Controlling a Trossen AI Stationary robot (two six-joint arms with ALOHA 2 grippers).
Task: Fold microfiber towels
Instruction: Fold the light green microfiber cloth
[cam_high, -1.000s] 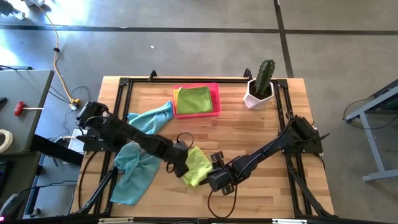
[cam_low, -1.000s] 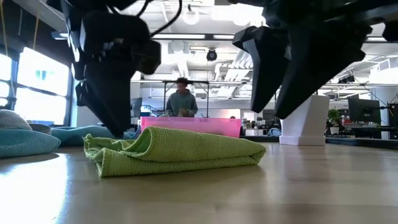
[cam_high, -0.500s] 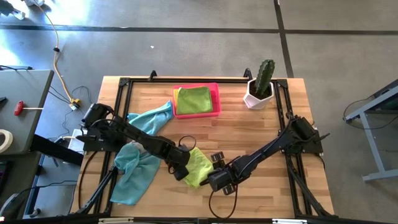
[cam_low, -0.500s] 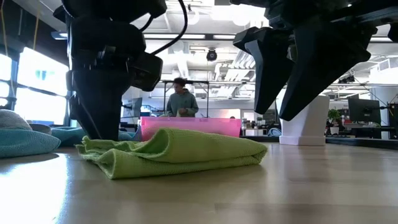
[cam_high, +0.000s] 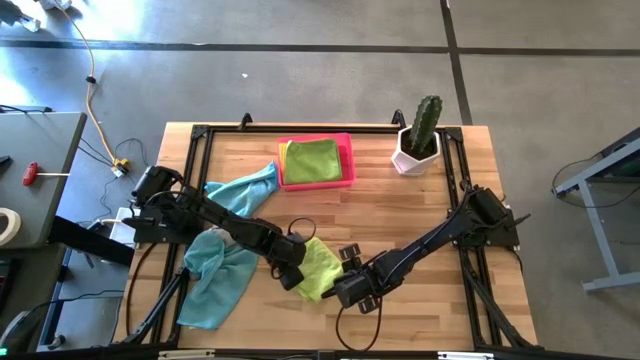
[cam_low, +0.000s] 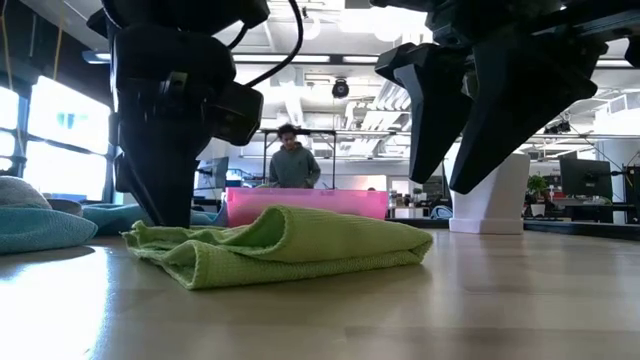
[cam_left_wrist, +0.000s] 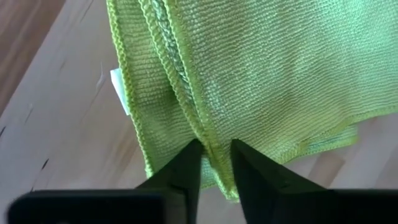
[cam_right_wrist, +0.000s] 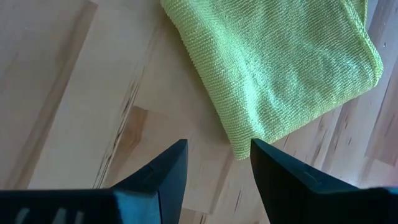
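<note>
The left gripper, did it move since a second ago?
Yes. In the high view the left gripper has slid toward the table's front edge, away from the pink tray, onto the edge of the green towel.

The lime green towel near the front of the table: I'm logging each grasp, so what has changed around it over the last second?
The left tool came down onto the lime green towel's left edge and closed on a fold of it; that edge now lies a little flatter in the low view. The right tool stayed open above the towel's other end. The pink tray, the teal towels and the cactus pot did not move.
</note>
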